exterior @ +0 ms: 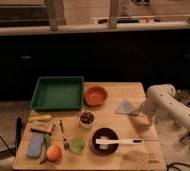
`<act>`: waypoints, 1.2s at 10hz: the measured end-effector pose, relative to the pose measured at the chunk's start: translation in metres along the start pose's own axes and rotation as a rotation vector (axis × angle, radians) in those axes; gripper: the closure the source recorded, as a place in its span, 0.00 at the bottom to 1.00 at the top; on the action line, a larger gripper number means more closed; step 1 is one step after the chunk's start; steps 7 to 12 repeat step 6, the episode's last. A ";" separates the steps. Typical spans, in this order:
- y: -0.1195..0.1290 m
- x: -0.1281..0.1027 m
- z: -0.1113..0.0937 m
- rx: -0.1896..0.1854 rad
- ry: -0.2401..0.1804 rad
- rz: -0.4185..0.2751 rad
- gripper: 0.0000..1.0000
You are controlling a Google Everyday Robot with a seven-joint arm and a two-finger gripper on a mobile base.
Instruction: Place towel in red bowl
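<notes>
Gripper (139,111) at towel (125,106), grip state unclear; red bowl (95,95) just left.

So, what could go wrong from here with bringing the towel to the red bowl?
1. The tool is at the towel near the table's right edge; a weak hold could let the towel slip off that side.
2. The red bowl is shallow, so the towel may hang over its rim.
3. The cup of dark fruit stands near the path and might be knocked.
</notes>
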 end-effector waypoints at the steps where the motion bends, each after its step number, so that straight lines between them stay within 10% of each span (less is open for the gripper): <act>1: -0.007 -0.001 -0.003 0.009 0.007 0.006 0.20; 12: -0.032 0.004 -0.005 0.011 0.029 0.030 0.20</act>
